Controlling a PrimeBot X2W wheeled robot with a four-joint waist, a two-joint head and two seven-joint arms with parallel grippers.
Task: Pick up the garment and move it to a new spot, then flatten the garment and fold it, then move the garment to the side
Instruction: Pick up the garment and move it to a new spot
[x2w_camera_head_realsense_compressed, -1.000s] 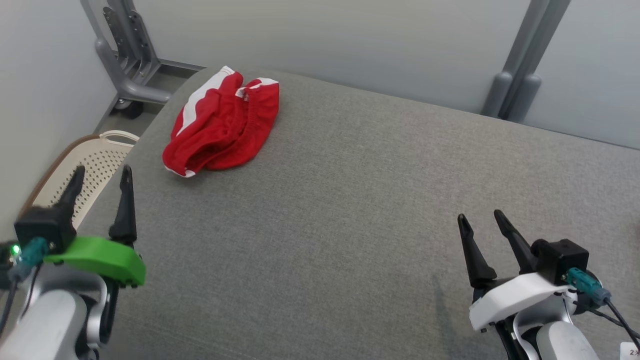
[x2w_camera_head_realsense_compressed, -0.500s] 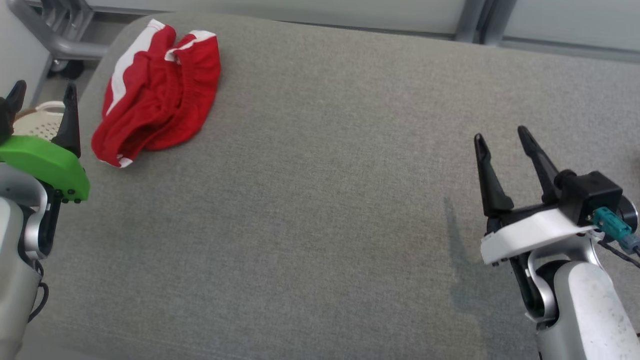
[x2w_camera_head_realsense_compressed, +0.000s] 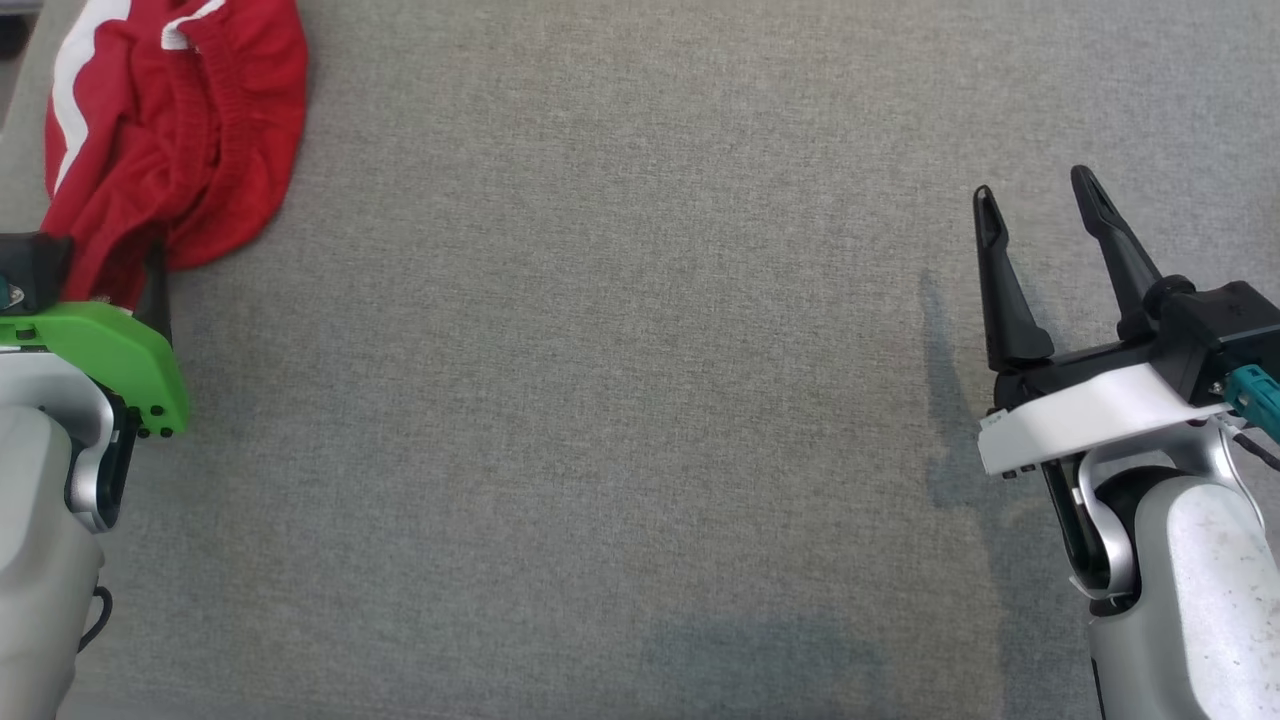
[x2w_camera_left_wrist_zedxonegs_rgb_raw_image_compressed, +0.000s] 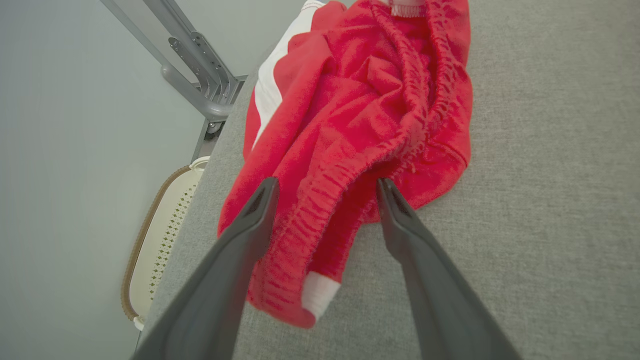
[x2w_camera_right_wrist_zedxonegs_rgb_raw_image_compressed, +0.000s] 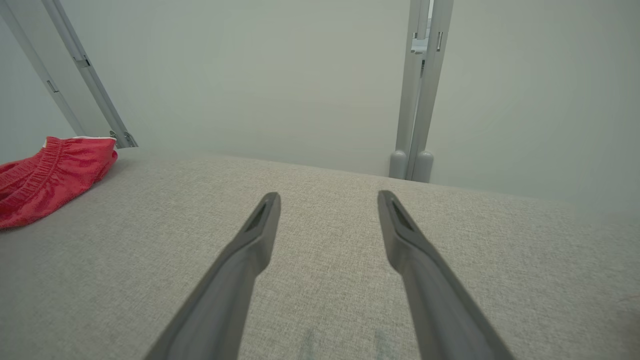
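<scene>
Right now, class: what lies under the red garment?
The red garment lies crumpled on the grey fabric surface. Its folds cover whatever is directly beneath, so anything else there cannot be seen.
</scene>
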